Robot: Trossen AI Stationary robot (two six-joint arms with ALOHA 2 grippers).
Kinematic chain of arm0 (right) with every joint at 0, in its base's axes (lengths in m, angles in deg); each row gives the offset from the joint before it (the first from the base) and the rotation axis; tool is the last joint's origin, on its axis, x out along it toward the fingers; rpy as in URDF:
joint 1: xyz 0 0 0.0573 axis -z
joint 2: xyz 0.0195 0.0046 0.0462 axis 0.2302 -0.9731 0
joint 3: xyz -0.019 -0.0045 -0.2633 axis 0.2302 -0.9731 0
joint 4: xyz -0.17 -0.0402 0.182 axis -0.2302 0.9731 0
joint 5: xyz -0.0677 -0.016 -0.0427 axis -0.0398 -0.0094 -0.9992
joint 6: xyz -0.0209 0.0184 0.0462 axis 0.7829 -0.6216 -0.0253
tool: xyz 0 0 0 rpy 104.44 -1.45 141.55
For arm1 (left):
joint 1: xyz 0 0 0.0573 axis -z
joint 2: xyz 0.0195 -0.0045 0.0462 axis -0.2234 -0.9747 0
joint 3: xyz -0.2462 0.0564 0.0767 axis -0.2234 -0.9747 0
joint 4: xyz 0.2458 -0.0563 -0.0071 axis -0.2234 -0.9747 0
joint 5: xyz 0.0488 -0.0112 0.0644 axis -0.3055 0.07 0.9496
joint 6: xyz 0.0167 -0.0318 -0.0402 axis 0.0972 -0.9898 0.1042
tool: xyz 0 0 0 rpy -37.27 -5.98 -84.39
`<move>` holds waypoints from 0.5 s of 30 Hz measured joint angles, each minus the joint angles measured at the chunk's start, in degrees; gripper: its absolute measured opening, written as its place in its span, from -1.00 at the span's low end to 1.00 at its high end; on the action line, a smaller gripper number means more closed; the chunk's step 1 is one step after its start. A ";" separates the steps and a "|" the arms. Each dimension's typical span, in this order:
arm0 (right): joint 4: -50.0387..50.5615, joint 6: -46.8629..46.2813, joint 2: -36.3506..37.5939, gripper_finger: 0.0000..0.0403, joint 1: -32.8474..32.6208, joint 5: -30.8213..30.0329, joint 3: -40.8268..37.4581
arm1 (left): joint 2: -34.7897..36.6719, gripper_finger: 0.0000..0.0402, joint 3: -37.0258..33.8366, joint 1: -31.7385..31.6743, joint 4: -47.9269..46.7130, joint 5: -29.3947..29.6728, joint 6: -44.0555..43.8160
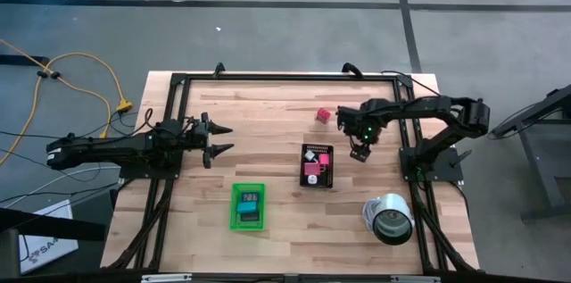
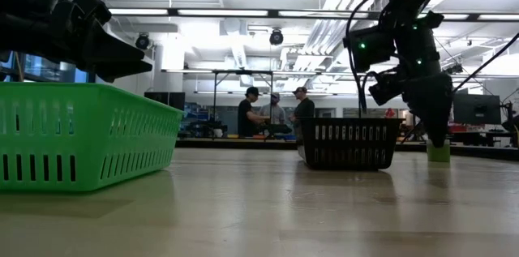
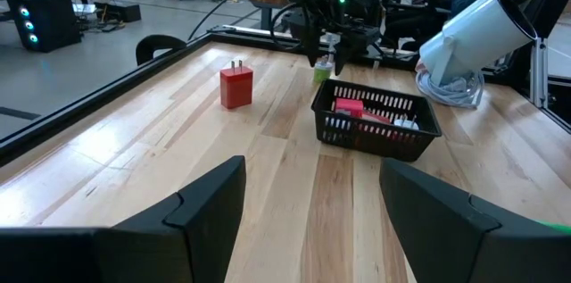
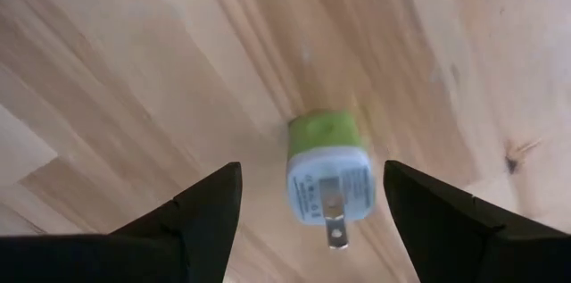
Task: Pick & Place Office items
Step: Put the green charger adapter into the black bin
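Looking down from high, the right gripper (image 1: 359, 151) hangs with fingers apart just right of the black tray (image 1: 318, 168), the left gripper (image 1: 219, 138) waits open, and one red plug (image 1: 323, 115) lies alone; there are two trays, black and green (image 1: 249, 206). In the right wrist view, one green plug (image 4: 326, 174) lies on the table (image 4: 134, 95) between the fingers, so the gripper should drop straight down and pinch its sides.

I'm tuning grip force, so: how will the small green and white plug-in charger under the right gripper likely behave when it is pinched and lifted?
The small green and white plug-in charger looks like a rigid plastic block, so it should not flex. Being tiny, it is probably light. Its smooth faces may slip, and standing prongs-up it could tip if one finger of the open right gripper reaches it first.
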 joint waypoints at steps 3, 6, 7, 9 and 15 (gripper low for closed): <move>-0.96 -0.22 0.00 0.29 -0.13 0.07 -0.85 | 0.00 0.26 0.00 -0.01 0.00 0.00 0.00; -1.33 -0.16 0.00 0.29 -0.11 -0.40 -0.88 | 0.00 0.26 0.00 0.00 0.00 0.00 0.00; -1.20 0.04 0.00 0.29 -0.11 -0.49 -0.88 | -0.01 0.26 0.00 -0.01 0.00 0.00 0.00; -1.06 0.31 0.00 0.28 -0.11 -0.81 -0.88 | -0.01 0.26 0.00 0.00 0.00 0.01 0.00; -0.65 0.34 0.02 0.16 -0.11 -0.97 -0.88 | -0.02 0.26 0.00 0.00 0.00 0.00 0.00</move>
